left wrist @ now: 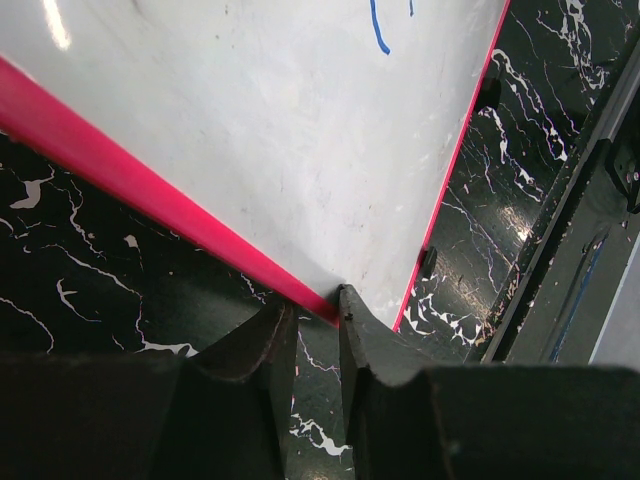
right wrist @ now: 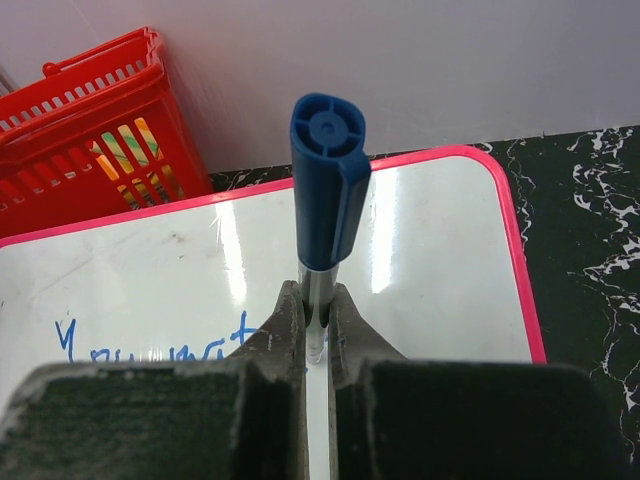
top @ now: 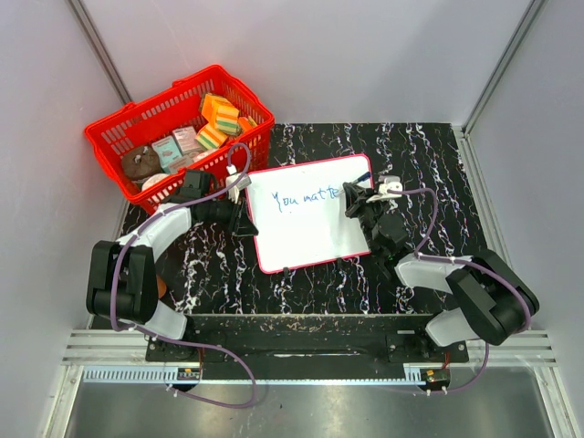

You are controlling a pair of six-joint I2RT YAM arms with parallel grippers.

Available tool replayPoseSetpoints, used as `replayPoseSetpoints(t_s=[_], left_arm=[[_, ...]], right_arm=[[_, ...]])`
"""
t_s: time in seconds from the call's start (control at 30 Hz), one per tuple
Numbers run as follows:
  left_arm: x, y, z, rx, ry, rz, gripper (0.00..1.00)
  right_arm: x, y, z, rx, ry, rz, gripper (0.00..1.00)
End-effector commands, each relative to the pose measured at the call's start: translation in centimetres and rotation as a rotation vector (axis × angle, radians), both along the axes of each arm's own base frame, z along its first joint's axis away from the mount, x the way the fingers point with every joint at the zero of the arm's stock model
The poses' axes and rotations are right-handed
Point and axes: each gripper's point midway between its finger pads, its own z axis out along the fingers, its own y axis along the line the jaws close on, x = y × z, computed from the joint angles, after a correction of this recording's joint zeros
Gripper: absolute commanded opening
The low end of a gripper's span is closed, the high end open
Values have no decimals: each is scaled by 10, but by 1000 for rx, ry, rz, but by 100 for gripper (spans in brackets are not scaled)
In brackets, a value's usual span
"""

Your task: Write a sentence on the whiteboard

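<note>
At the far left, basket: red, standing just beside the top-left corner of the board, with small things inside; it is taking no part in the writing.
Left gripper: reaching in from the left and pinching the red frame of the whiteboard near a corner, jaws almost together on it; I think it is steadying the board.
Whiteboard: resting on the black table between the two arms, its long side running left to right and a little turned.
Sentence: blue letters are running left to right along the upper part; "You matte" is showing, and the end is hiding under the right gripper. The lower half is showing no ink.
Marker: standing steeply to the board, blue cap end pointing up at the wrist camera, tip hidden.
Right gripper: jaws clamped on the silver barrel, working at the right end of the line.
Coming move, as I judge: free white is lying right of the jaws, only a short strip before the frame, and much more below; the right arm is nearer.
</note>
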Motion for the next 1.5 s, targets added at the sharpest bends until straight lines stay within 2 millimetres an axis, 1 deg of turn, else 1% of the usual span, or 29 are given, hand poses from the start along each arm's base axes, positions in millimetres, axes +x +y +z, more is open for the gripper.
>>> replayPoseSetpoints(t_s=[0.0, 0.13, 0.23, 0.33, 0.5, 0.67, 0.73, 0.93, 1.17, 1.23, 1.27, 1.33, 1.43, 1.47], left_arm=[[13, -2, 19, 4, -147, -29, 0], [12, -2, 19, 5, -143, -26, 0], [12, -2, 19, 4, -143, -28, 0], [12, -2, 19, 4, -143, -28, 0], [13, -2, 20, 4, -148, -26, 0], [12, -2, 20, 5, -148, -27, 0], [12, -2, 20, 4, -147, -29, 0], [11, -2, 20, 3, -144, -30, 0], [11, -2, 19, 3, -145, -32, 0], [11, -2, 19, 2, -144, -31, 0], [11, -2, 19, 1, -142, -32, 0], [11, -2, 19, 2, -144, -31, 0], [11, -2, 19, 3, -140, -31, 0], [11, -2, 19, 3, -142, -32, 0]], right_arm=[[2, -13, -3, -16, 16, -59, 0], [3, -19, 0, -10, 12, -91, 0], [4, -21, 5, -12, 1, -107, 0], [2, -19, 11, -10, -19, -91, 0], [-11, -22, 31, 37, -101, -64, 0], [-4, -21, 37, 10, -103, -81, 0], [-2, -21, 35, 3, -94, -87, 0], [1, -18, 41, 6, -107, -82, 0], [10, -18, 47, -6, -113, -104, 0], [13, -18, 45, -11, -104, -110, 0], [14, -17, 47, -7, -109, -109, 0], [15, -17, 43, -12, -99, -109, 0], [14, -18, 43, -3, -101, -108, 0], [13, -18, 40, -6, -96, -107, 0]])
